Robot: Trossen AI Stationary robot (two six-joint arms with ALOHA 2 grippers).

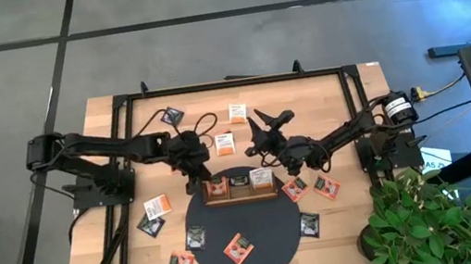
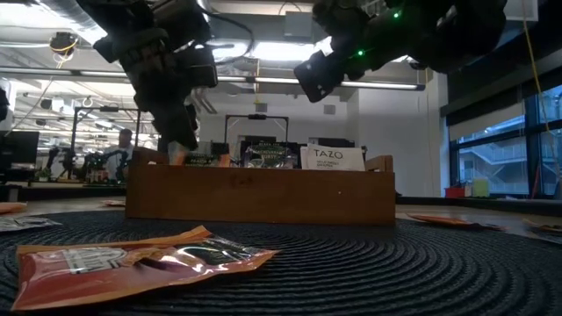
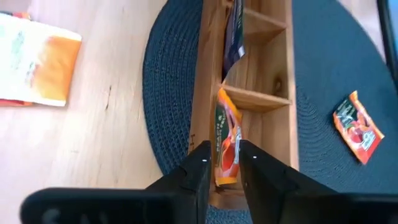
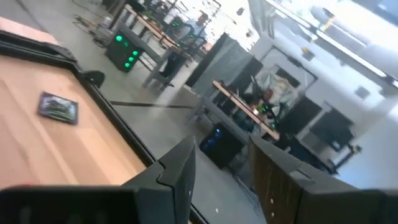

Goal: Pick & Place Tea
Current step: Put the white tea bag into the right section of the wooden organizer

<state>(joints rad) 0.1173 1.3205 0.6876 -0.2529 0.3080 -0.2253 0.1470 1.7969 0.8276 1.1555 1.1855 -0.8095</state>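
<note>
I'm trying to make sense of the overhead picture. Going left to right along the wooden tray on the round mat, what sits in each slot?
Orange-red sachet in the tray's left slot, under the left gripper → dark sachet in the middle → white sachet on the right.

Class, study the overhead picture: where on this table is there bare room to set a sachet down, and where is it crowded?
Free: the bare wood at the table's far right corner, and the mat between the orange sachet and its right rim. Crowded: around the tray, where the left gripper and right gripper work among sachets.
</note>
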